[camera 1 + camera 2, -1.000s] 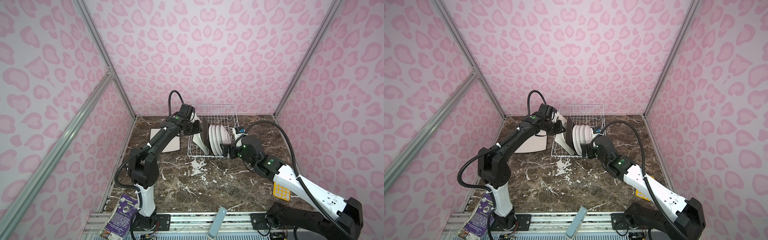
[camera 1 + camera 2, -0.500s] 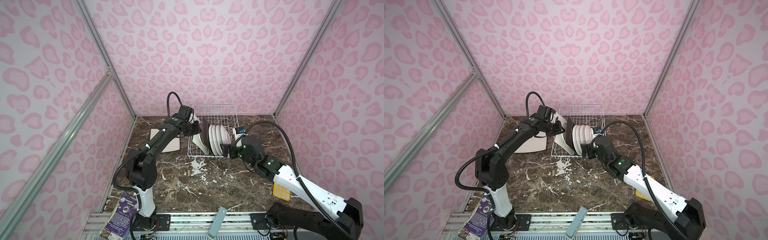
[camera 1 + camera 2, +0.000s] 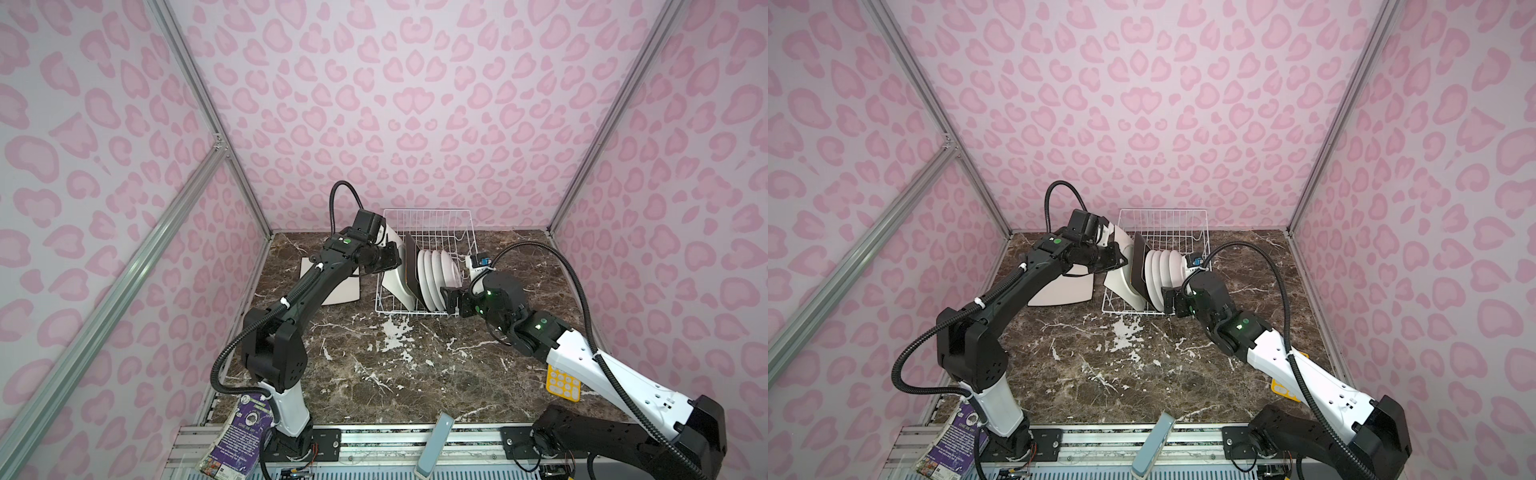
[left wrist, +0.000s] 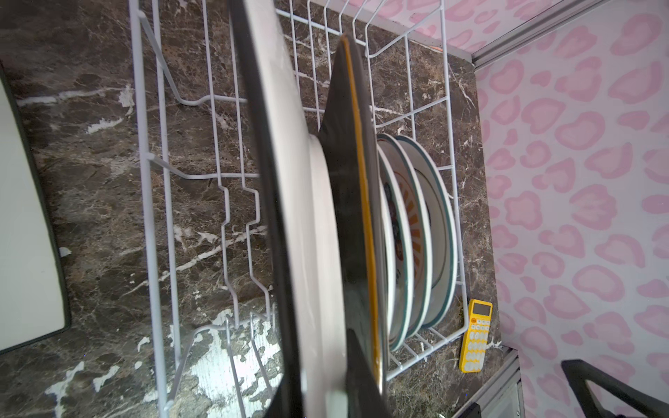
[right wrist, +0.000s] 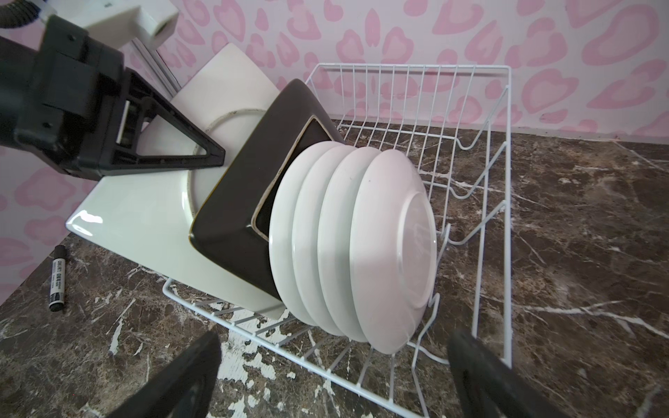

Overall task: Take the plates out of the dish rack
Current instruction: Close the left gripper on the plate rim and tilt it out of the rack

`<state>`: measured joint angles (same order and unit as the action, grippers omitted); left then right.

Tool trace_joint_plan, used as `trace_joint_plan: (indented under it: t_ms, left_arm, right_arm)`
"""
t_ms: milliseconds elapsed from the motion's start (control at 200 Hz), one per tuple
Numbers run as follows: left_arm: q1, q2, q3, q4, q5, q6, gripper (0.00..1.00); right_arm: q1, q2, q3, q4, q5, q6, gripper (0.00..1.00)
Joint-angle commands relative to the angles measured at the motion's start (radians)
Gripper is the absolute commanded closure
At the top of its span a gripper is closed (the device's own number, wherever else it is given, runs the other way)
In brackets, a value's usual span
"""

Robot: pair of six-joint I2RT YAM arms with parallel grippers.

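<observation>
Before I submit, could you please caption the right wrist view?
Left hand grips the cream square plate in the rack, beside a brown plate and round plates.

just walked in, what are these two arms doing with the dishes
Two robot arms are unloading a dish rack. The left hand is shut on a cream-white square plate that leans at the rack's left end, lower corner inside the rack. Next to it stand a dark brown square plate and four round white plates. The right hand hangs open at the rack's near edge, holding nothing. Another cream square plate lies flat on the table left of the rack.
</observation>
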<state>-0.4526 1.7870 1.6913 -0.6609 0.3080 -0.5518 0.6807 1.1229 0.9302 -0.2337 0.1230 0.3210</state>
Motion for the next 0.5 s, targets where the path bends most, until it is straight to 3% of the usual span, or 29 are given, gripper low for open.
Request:
trace_joint_plan:
  t_ms: [0,495]
  left_arm:
    - [0.003,-0.035,0.029,0.061,0.026,0.014,0.96]
    - [0.003,-0.134,0.051,-0.008,-0.035,0.075,0.96]
  right_arm:
    - [0.001,-0.012,0.001,0.004,0.007,0.006,0.01]
    - [0.001,0.002,0.018,-0.002,-0.006,0.0,0.01]
